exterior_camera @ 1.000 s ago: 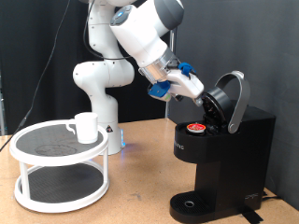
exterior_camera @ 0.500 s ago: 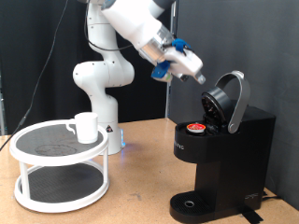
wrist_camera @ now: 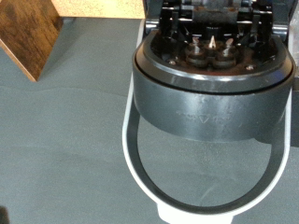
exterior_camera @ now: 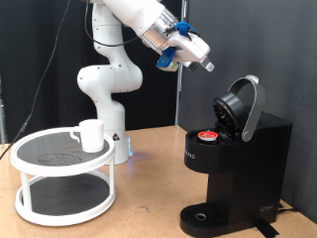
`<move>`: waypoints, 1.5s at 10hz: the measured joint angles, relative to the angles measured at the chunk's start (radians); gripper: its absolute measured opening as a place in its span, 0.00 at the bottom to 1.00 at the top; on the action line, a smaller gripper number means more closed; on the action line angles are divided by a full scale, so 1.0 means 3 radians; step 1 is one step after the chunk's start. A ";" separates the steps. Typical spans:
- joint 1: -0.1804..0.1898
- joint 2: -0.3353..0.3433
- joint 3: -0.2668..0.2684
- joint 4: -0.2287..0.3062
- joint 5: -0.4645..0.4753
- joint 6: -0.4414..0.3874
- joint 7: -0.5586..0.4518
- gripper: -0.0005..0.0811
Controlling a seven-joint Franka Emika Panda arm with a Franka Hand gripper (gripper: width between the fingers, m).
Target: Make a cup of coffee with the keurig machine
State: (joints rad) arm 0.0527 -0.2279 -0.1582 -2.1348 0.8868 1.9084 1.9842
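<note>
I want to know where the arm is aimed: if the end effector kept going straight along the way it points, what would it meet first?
Most likely the raised lid of the keurig machine: the wrist view looks straight into its underside. The end effector is above it, apart. Depth is unclear.

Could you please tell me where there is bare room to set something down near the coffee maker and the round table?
The brown tabletop is bare between the white two-tier round table and the boxy black keurig machine. The table's top tier lies bare beside the small white cup. The machine's open pod holder carries a red pod.

A robotics lab: black backdrop curtain behind a wooden tabletop.
</note>
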 joint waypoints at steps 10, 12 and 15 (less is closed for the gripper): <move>0.0182 0.0205 0.0541 0.0573 -0.0205 -0.0083 0.0837 0.91; 0.0219 0.0286 0.0696 0.0652 -0.0320 -0.0008 0.0990 0.91; 0.0288 0.0412 0.0917 0.0734 -0.0436 0.0225 0.1154 0.91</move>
State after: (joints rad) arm 0.1390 -0.1043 0.1170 -1.9146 0.7558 1.9760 2.3305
